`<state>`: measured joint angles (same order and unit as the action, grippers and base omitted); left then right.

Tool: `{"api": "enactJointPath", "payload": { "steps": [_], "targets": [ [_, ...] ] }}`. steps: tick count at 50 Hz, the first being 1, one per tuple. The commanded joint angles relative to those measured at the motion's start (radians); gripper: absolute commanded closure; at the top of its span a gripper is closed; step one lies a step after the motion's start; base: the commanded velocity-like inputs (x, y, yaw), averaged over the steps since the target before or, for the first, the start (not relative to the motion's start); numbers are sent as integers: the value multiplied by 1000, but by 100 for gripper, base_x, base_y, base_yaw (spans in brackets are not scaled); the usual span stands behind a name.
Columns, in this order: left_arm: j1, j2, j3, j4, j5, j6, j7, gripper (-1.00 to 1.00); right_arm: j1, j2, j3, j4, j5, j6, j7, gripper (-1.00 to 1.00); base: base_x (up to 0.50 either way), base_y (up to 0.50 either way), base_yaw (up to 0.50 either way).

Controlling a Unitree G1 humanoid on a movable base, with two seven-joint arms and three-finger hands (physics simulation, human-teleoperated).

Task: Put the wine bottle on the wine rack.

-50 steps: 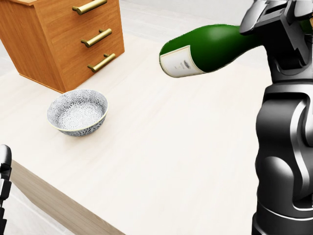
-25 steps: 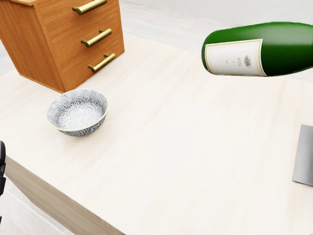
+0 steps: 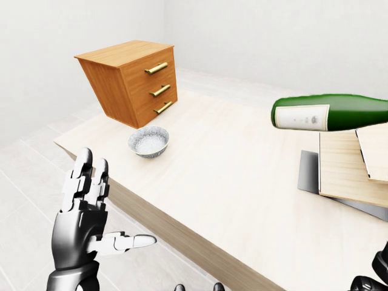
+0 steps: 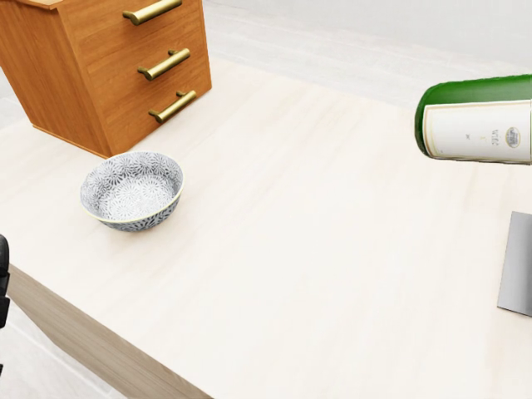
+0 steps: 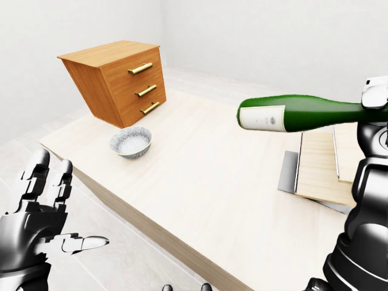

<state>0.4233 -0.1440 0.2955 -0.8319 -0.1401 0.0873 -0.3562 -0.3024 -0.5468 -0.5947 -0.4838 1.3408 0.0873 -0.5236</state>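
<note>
Left-eye view: wine bottle (image 3: 330, 113) lies horizontal at right, above wine rack (image 3: 348, 170); left hand (image 3: 85, 215) is spread, empty.
Head view: bottle's base at right edge.
Right-eye view: right hand (image 5: 377, 97) clasps the neck; glass, likely heavy, slippery, breakable.

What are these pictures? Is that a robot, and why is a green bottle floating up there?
Yes, a robot in a computer simulation. All three pictures come from cameras on its head. The black left robot hand hangs open beside the table. The right robot hand holds the wine bottle sideways by its neck, so the bottle isn't floating. On the table are a patterned bowl, a wooden drawer chest, and the wooden wine rack under the bottle.
</note>
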Motion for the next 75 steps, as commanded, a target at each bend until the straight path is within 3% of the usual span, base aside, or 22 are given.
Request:
{"api": "enactJointPath", "payload": {
  "steps": [1, 30, 47, 60, 67, 75],
  "targets": [
    [2, 1, 2, 11, -3, 0, 0, -100, 72, -88, -98, 39, 86, 0, 0, 100, 0, 0, 0],
    [12, -9, 13, 23, -13, 0, -11, -100, 229, -193, -386, 198, 137, 0, 0, 100, 0, 0, 0],
    [14, -7, 5, 26, -7, 0, -8, -100, 233, -301, -480, 329, 121, 0, 19, 100, 0, 0, 0],
    [16, -3, -8, -13, -5, 0, 4, -100, 241, -385, -505, 495, 58, 0, 47, 100, 0, 0, 0],
    [21, -7, -16, -12, 1, 0, 3, -100, 249, -369, -593, 515, 116, 0, 45, 100, 0, 0, 0],
    [21, -6, -17, -12, 1, 0, 3, -100, 257, -370, -591, 512, 126, 0, 40, 100, 0, 0, 0]
  ]
}}
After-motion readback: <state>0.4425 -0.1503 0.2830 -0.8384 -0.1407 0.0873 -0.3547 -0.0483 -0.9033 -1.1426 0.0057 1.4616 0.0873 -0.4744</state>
